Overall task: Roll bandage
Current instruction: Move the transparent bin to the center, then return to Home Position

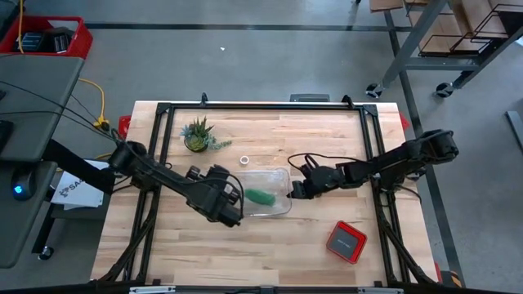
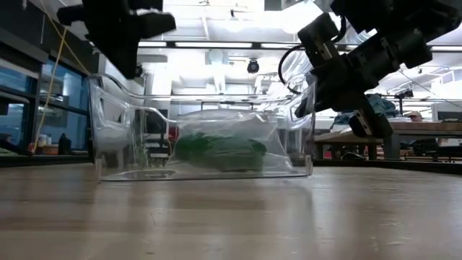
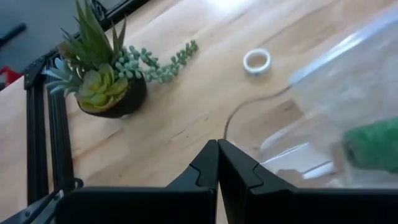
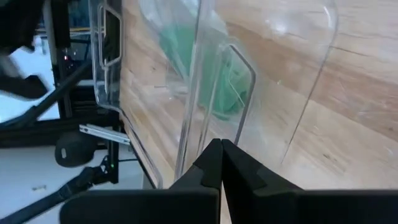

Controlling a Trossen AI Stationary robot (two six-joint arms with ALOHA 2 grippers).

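Pretty quiet on the wooden table. Green bandage bundled up inside a clear plastic container near the middle of the tabletop, roughly dead center on the clock face from above. From the low view, sitting on the container floor as a soft green lump, with crinkly clear plastic around it.

Left gripper moving just off the container's 9 o'clock edge, slightly toward 8. Fingers pressed flat together, nothing between them, gripping nothing at all. Raised off the table, going by the low view.

Right gripper right at the container's 3 o'clock edge. Fingers likewise clamped tight against each other, empty. Clear wall of the container directly ahead in its wrist view, green bandage visible through it. Touching the wall or just beside it? Can't tell.

Other bits lying around: small potted succulent at about 10 o'clock from the container, little white tape ring at about 11, near the container's far edge, and a red square box off at 4 o'clock, well apart from everything.
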